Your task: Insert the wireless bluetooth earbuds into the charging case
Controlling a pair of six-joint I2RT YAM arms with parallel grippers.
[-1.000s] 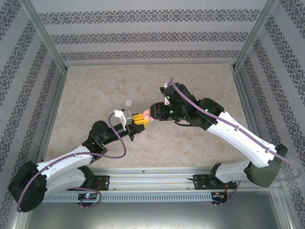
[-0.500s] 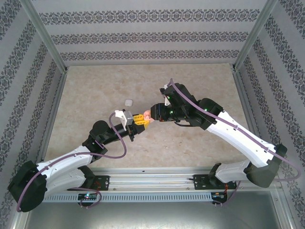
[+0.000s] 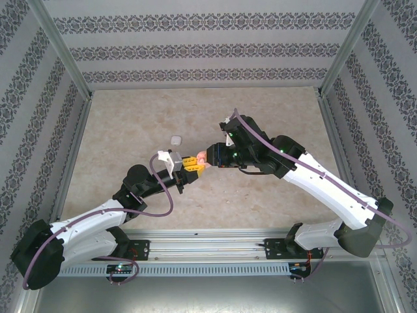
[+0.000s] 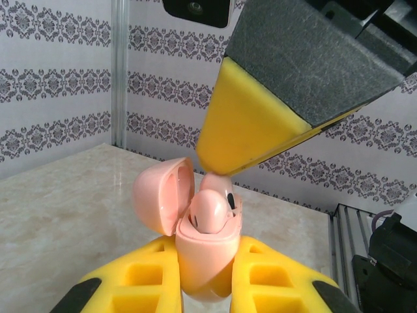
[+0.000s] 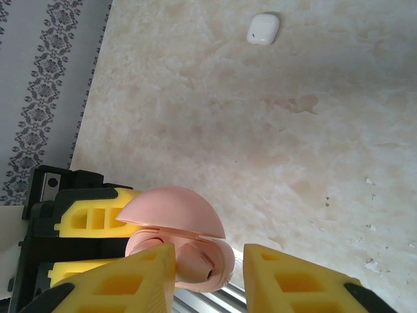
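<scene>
My left gripper (image 3: pixel 193 163) (image 4: pixel 207 264) is shut on the pink charging case (image 4: pixel 207 254) (image 5: pixel 218 261) and holds it above the table. The case's lid (image 4: pixel 159 195) (image 5: pixel 172 208) is swung open. A pink earbud (image 4: pixel 210 212) (image 5: pixel 192 264) sits in the case. A second earbud (image 4: pixel 226 186) stands behind it, under one yellow fingertip (image 4: pixel 251 130) of my right gripper. The right gripper (image 3: pixel 207 156) (image 5: pixel 208 257) is open. Its jaws straddle the case: one finger touches the earbud and the other stands apart. A whitish charging case lies on the table.
The beige marble table (image 3: pixel 273 111) is fenced by patterned walls and metal posts (image 3: pixel 62 49). A metal rail (image 3: pixel 215 248) runs along the near edge by the arm bases.
The right gripper's tip has shifted very slightly at the case. The left arm and the case hold still.
</scene>
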